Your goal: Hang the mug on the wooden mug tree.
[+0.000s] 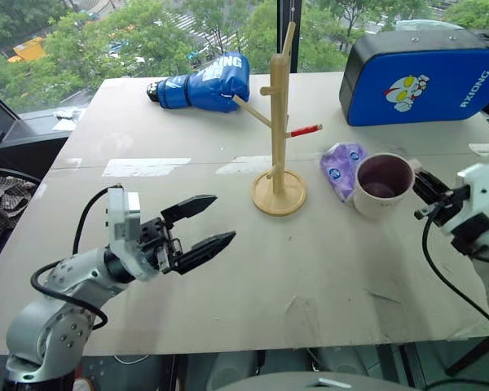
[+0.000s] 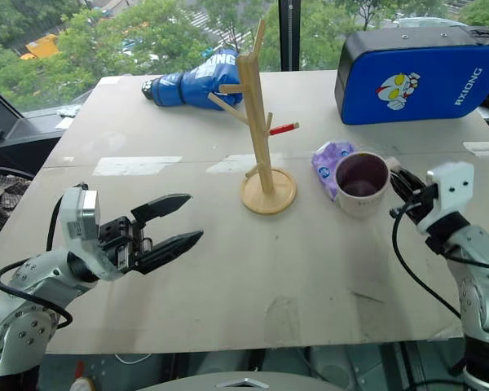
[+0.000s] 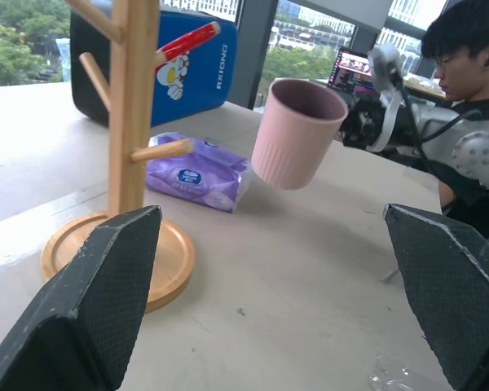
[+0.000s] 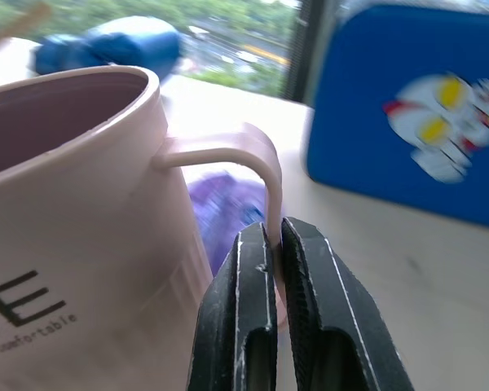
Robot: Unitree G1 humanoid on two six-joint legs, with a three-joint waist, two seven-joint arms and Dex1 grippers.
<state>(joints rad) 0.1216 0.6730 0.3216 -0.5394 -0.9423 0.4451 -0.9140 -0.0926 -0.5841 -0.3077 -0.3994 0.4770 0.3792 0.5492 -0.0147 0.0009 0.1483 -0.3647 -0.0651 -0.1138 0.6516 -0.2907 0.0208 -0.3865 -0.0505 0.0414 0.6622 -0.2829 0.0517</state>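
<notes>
Right of the wooden mug tree (image 1: pixel 278 130), the mug (image 1: pixel 382 184) hangs lifted off the table, its handle pinched in the right gripper (image 4: pixel 274 244); the red-tipped peg slants toward it, while the left gripper (image 1: pixel 200 229) waits spread, empty, farther off

Silver-grey jointed left arm (image 1: pixel 61 297) with visible screws, looped black cable, white wrist block; black, apparently textured gripper fingers (image 3: pixel 106 293).
</notes>
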